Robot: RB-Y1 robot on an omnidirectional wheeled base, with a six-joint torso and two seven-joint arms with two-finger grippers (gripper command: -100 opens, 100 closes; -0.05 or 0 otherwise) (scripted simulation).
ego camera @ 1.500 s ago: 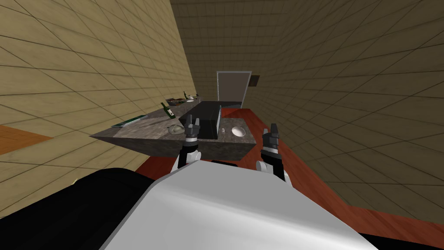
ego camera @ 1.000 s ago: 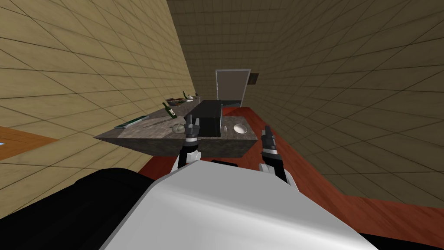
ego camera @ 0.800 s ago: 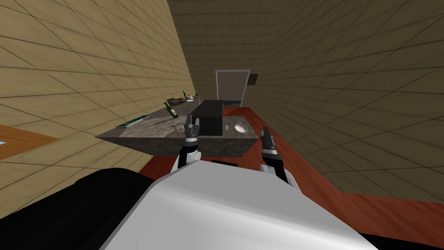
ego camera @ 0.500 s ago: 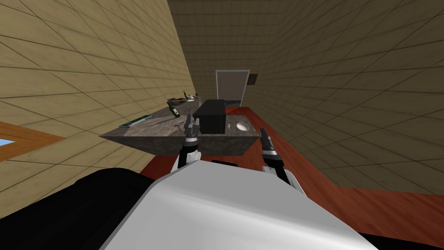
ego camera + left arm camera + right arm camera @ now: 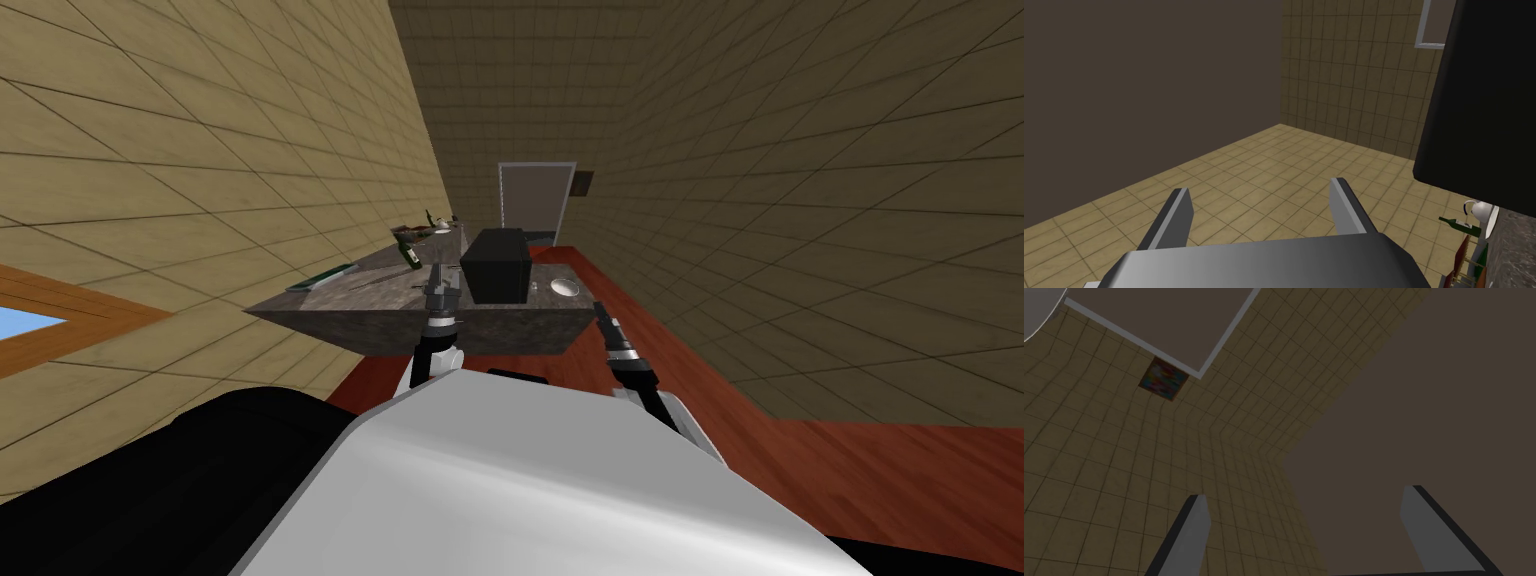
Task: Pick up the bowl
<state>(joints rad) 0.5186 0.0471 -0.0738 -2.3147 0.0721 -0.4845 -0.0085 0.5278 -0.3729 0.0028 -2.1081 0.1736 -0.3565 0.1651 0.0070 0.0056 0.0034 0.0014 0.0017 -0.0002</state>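
Bowl [image 5: 565, 288]: white, shallow and upright on the grey counter [image 5: 400, 335]. It sits close to the right edge, near the near right corner, just beside the black box [image 5: 497, 265].
Bowl contents: none visible, though the bowl is too small in view to be certain.
Right gripper [image 5: 600, 310]: held off the counter's near right corner, above the red floor and apart from the bowl. Its fingers [image 5: 1191, 533] are spread wide with nothing between them.
Reason (judged): this arm is nearer the bowl and is staged open for a reach over the right edge.
Left gripper [image 5: 441, 283]: raised at the near edge, in front of the black box's left side. Its fingers [image 5: 1179, 215] are apart and empty.
Black box: stands mid-counter between the left gripper and the bowl, so a left-arm reach looks obstructed.
Other items: a green bottle [image 5: 408, 252] and a white cup [image 5: 1476, 209] lie toward the far end. A flat green tray [image 5: 320, 277] lies along the left edge.
Stage (judged): approach only, with the grasp not yet begun.
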